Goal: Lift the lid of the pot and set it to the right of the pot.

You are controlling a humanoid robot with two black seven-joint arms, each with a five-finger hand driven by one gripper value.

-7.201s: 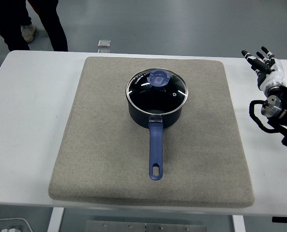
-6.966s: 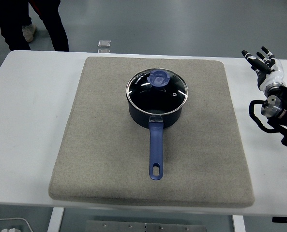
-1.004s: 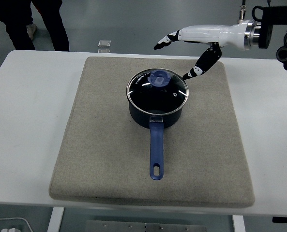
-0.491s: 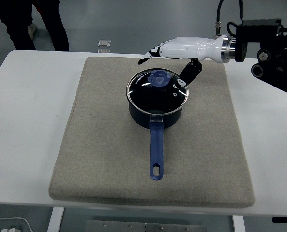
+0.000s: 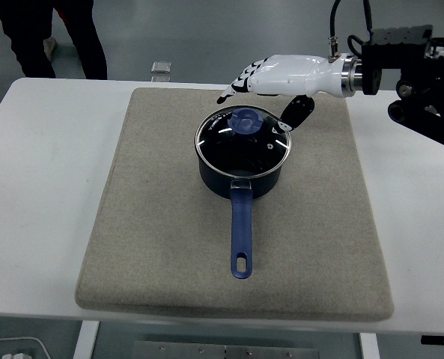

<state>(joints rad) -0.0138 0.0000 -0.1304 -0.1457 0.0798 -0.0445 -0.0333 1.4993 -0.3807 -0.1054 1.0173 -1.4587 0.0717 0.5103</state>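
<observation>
A dark blue pot (image 5: 240,176) with a long blue handle (image 5: 240,235) stands in the middle of a grey mat. Its glass lid (image 5: 242,140) with a blue knob (image 5: 246,122) rests on the pot. My right hand (image 5: 263,93), white with black fingertips, reaches in from the right and hovers just above and behind the lid knob. Its fingers are spread and curve downward, the thumb (image 5: 296,114) hangs by the lid's right rim. It holds nothing. My left hand is out of view.
The grey mat (image 5: 154,224) lies on the white table (image 5: 34,187). A person's legs (image 5: 64,34) stand beyond the table at the top left. A small grey object (image 5: 160,67) lies on the floor behind the table.
My right arm swung in from the right edge to above the pot. In the last half second the hand stayed at about the same height and its fingers curled down toward the knob. The pot and lid stayed put.
</observation>
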